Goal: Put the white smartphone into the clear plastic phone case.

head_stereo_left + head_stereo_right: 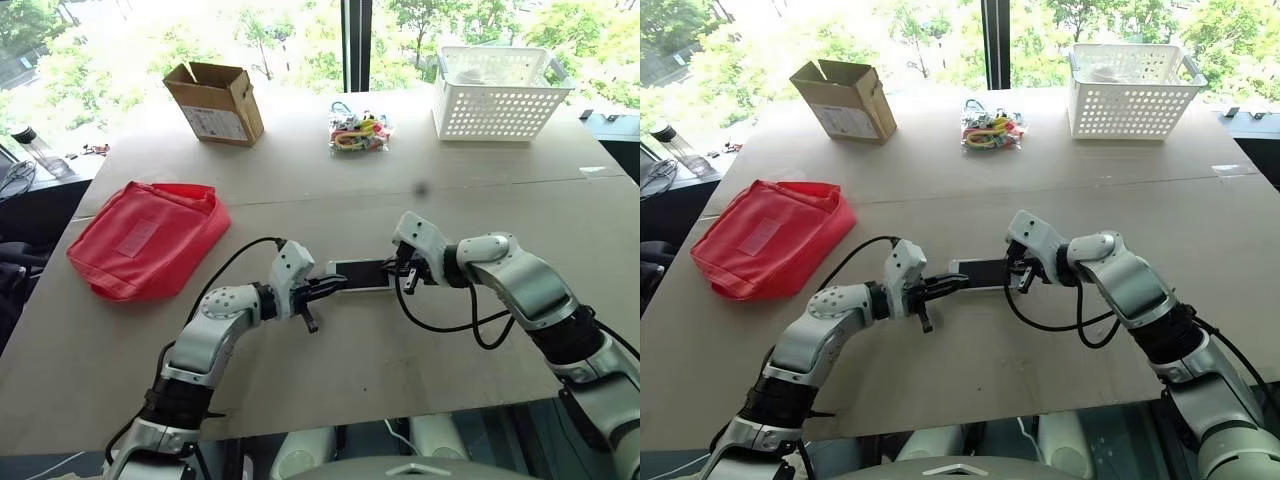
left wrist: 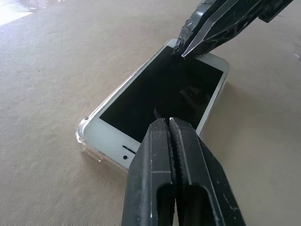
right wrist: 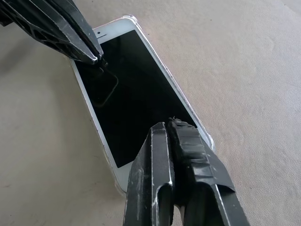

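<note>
The white smartphone (image 1: 362,273) lies flat, dark screen up, on the table's middle, between my two arms. It sits in the clear plastic phone case (image 2: 83,137), whose glinting rim shows around its corners (image 3: 207,139). My left gripper (image 1: 335,285) is shut, its tips (image 2: 169,123) resting over the phone's speaker end. From the other side my right gripper (image 1: 400,268) is shut too, its taped tips (image 3: 170,123) over the far end of the screen. Neither gripper clasps the phone; both come down on it from above.
A red pouch (image 1: 148,238) lies to the left. At the back stand an open cardboard box (image 1: 215,102), a bundle of coloured items (image 1: 358,130) and a white perforated basket (image 1: 497,92). Black cables loop off both wrists near the phone.
</note>
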You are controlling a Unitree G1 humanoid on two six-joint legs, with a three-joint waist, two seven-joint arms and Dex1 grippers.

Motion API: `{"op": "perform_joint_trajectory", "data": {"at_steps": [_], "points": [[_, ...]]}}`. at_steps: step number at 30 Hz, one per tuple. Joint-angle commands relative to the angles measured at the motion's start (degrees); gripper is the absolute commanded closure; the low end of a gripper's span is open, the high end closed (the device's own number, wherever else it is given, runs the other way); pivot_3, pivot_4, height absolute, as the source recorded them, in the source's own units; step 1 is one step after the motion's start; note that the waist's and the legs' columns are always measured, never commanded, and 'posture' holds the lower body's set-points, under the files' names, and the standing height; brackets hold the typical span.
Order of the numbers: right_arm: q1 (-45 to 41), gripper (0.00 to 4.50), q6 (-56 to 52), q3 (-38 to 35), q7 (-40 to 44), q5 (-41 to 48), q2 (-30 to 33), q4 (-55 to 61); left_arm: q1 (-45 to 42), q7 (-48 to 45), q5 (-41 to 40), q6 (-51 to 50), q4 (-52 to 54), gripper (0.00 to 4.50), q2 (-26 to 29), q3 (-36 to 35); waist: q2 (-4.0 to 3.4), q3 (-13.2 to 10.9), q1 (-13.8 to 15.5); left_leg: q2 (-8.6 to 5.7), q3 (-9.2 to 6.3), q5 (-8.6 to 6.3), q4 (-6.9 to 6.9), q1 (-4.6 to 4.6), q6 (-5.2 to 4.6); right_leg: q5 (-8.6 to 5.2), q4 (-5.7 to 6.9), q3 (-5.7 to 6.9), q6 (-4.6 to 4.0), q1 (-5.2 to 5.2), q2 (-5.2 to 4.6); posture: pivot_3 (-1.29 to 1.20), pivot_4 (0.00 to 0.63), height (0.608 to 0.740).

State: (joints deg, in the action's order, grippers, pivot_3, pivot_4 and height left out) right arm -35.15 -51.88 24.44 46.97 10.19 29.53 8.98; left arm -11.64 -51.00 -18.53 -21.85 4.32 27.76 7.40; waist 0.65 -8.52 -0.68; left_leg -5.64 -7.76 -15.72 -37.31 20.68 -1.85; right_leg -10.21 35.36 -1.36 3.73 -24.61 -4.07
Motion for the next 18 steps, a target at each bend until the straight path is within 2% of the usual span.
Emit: {"op": "perform_joint_trajectory", "data": {"at_steps": [1, 9, 15, 18], "points": [[2.1, 4.50, -2.1, 5.2, -0.1, -2.4, -0.2, -5.8, 1.1, 0.1, 0.7, -0.7, 1.3, 4.40, 0.4, 1.0, -0.01, 0.3, 0.0, 0.00, 0.00, 0.00, 0.00, -0.03, 0.00, 0.00, 0.01, 0.00, 0.00, 0.02, 0.01, 0.00, 0.150, 0.740], [2.6, 4.50, -2.2, 7.7, 0.2, -4.3, -1.0, -7.9, 1.9, 0.6, 1.0, -0.8, 2.0, 4.40, 0.0, 1.1, -0.08, 1.0, 0.0, 0.00, -0.01, -0.08, 0.00, -0.15, -0.13, -0.01, 0.02, 0.01, 0.01, 0.13, 0.05, 0.00, 0.150, 0.740], [3.2, 4.50, -1.5, 9.0, 0.6, -5.7, -1.3, -10.2, 2.1, 1.0, 0.9, -0.8, 2.0, 4.40, -0.1, 1.2, -0.10, 1.0, 0.0, 0.00, -0.03, -0.21, 0.09, -0.88, -0.18, -0.27, -0.07, 0.03, 0.37, 0.92, 0.04, 0.00, 0.150, 0.740], [3.5, 4.50, -1.3, 9.1, 0.6, -6.1, -1.5, -10.8, 2.2, 1.1, 0.8, -0.8, 2.0, 4.40, 0.0, 1.2, -0.08, 1.2, 0.0, 0.00, -0.03, -0.21, 0.09, -0.94, -0.20, -0.31, -0.10, 0.04, 0.42, 0.95, 0.06, 0.00, 0.150, 0.740]]}}
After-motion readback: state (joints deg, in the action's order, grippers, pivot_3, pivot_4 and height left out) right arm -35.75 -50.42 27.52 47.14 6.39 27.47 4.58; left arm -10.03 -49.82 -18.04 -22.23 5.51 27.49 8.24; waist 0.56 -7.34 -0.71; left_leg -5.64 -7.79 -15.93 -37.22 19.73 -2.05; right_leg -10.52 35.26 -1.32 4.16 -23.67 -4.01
